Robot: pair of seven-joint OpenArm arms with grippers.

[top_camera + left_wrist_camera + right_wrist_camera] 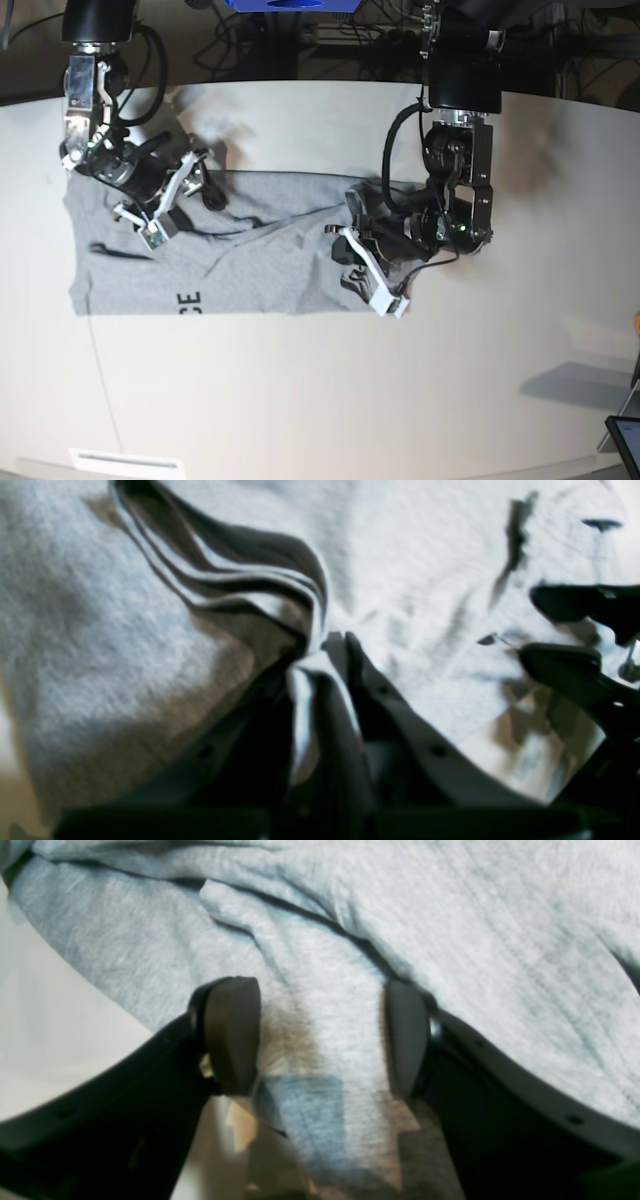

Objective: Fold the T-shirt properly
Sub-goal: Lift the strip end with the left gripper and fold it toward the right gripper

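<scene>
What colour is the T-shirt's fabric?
Heather grey T-shirt, clearest in the right wrist view.

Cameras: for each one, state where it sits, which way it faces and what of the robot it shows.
Left wrist: rides behind the left pincer, facing down at bunched T-shirt pinched between shut fingers.
Right wrist: behind the right pincer, facing down; open fingers straddle a fold.
Base: overhead, facing down on the table; both arms show.
Shared: the grey T-shirt appears in all three.

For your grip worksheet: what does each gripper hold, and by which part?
Left gripper: shut on a bunched fold of the T-shirt. Right gripper: open, holds nothing.
</scene>
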